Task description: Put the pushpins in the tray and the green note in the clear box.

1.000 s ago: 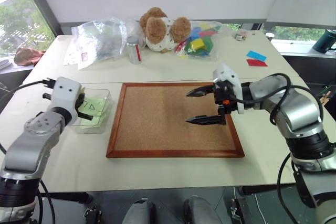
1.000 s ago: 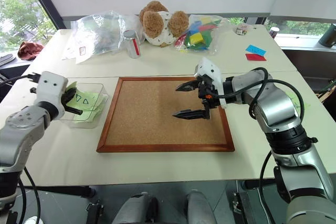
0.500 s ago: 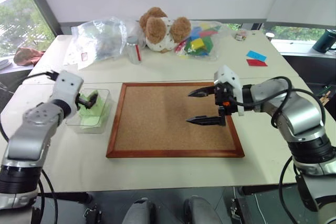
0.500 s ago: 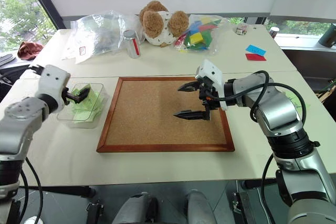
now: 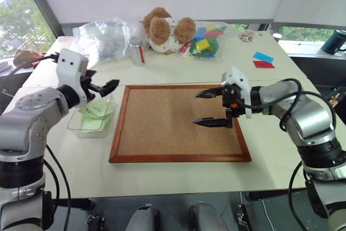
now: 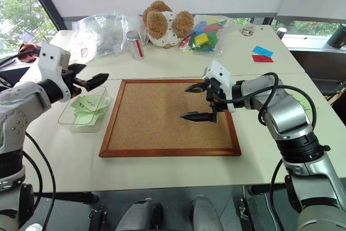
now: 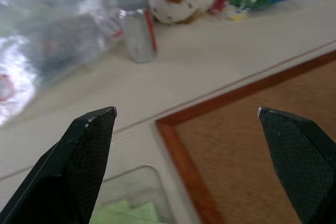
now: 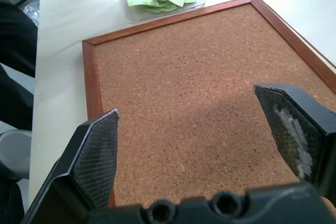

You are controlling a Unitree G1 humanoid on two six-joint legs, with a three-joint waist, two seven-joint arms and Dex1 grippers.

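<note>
One cork board [image 5: 179, 121] with a wooden frame lies nearest on the table [image 5: 162, 179], and nothing lies on its cork. Two grippers are over the table. The right gripper [image 5: 211, 107] hangs above the right part of the board with its two black fingers spread wide and nothing between them. The left gripper [image 6: 90, 81] is raised above the far end of the clear box [image 6: 65, 122], fingers apart and empty.

Just beside the board's left edge stands the one clear box, a shallow see-through container with rounded corners. In it lie several light green sticky notes in a loose overlapping pile; an exact count cannot be made. The green note [image 6: 90, 102] lies on top, a pale green square with a small dark squiggle across it. No note touches either gripper.

Farther back, near the table's far edge, are one large clear plastic bag [image 5: 102, 39], one small metal can [image 5: 138, 51] with a red label, one brown and white stuffed bear [image 5: 165, 30], and one bag of coloured blocks [image 5: 208, 40]. On the far right lie two small notes, one blue [image 5: 264, 57] and one red [image 5: 264, 64], touching each other.
</note>
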